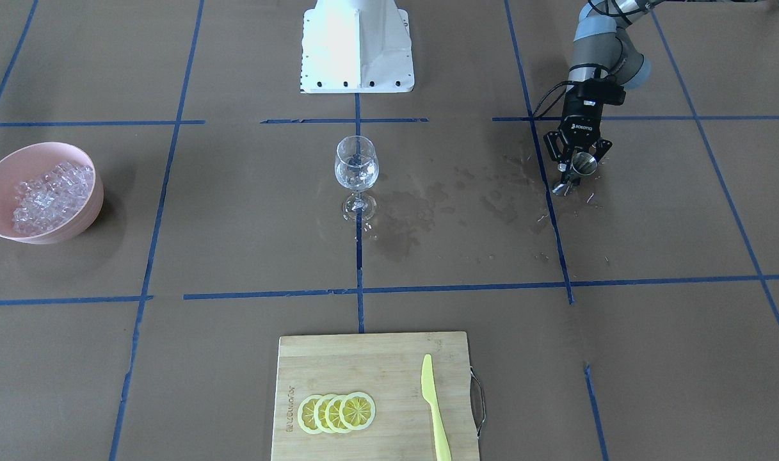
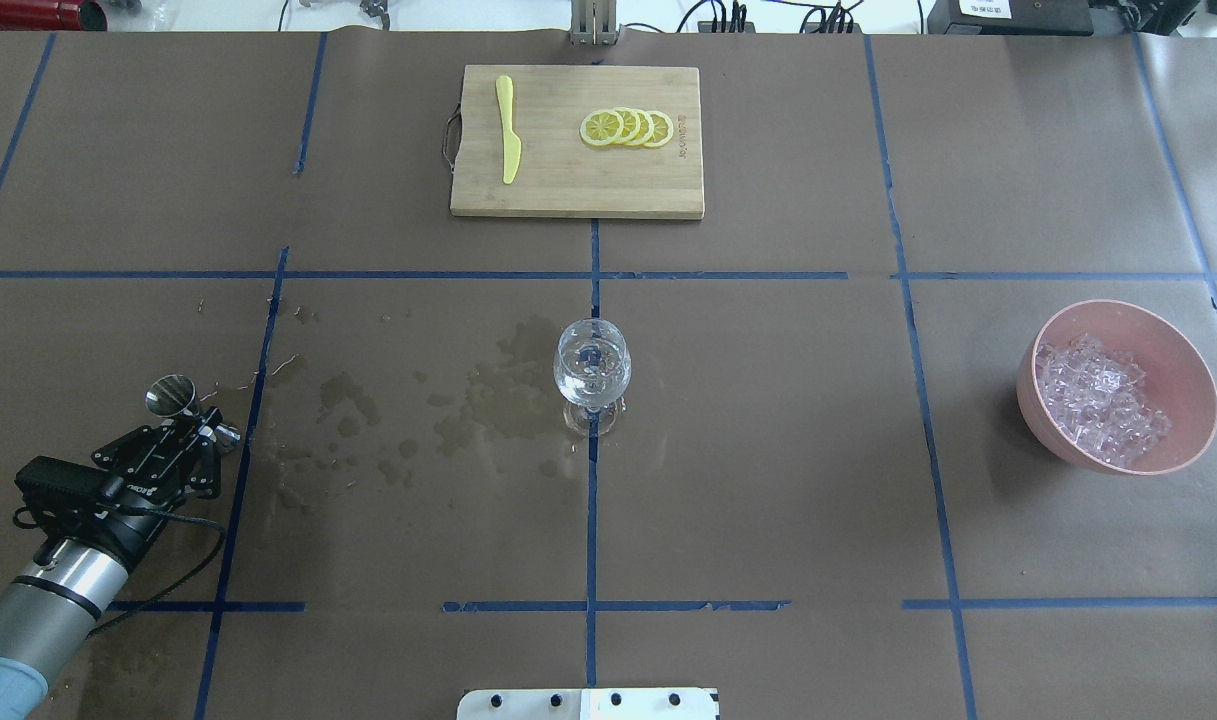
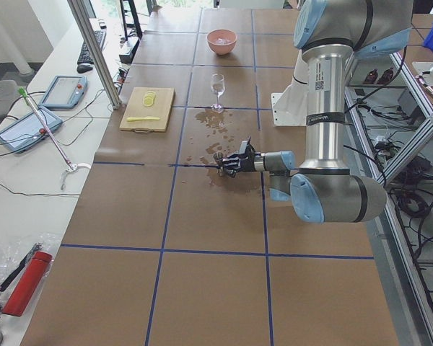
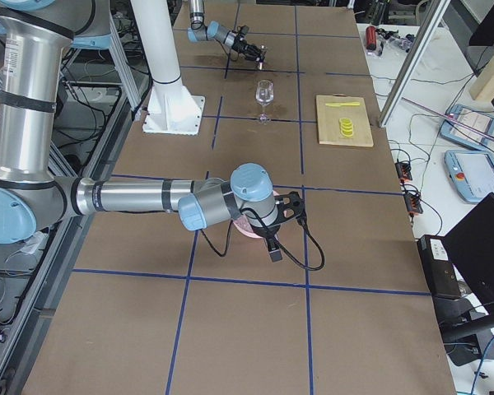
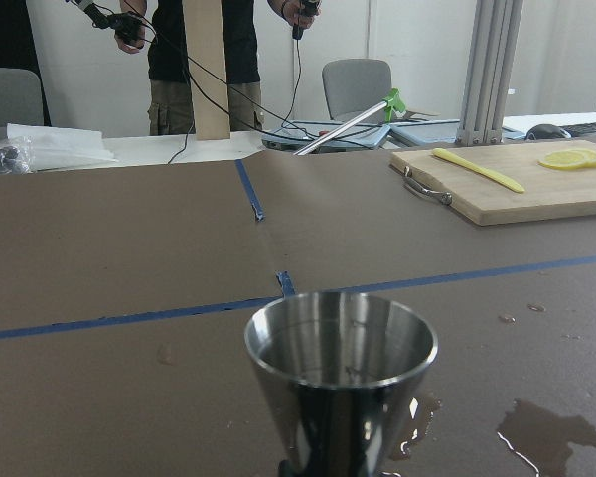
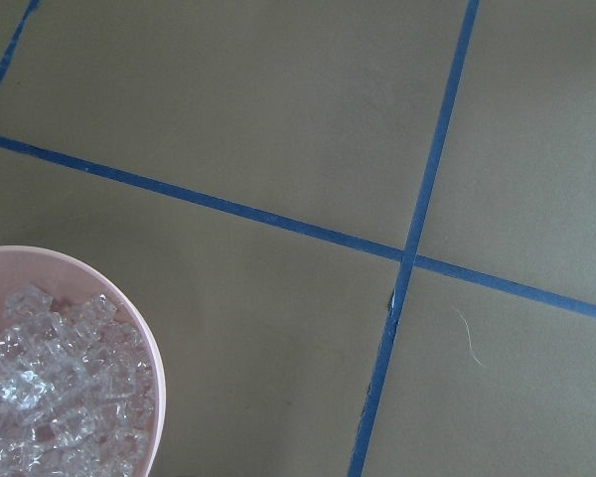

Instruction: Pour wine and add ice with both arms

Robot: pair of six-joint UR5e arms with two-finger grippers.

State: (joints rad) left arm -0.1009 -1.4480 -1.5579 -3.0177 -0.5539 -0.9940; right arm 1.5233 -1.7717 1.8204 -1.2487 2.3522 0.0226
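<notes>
Well off to the right of the left claw [image 2: 204,424], clamped on the upright steel measuring cup [image 2: 169,396], stands the wine glass [image 2: 591,365].

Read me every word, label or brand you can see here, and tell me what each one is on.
"ROBOTIQ", right way up in the front view: black body of the left gripper, which holds the measuring cup.
Branded mark on the cutting board: too small to read.
Lettering on the left arm: too blurred.

Left hand [image 1: 571,174] clamped, low; right hand [image 4: 273,245] hovering, pointing down.
</notes>
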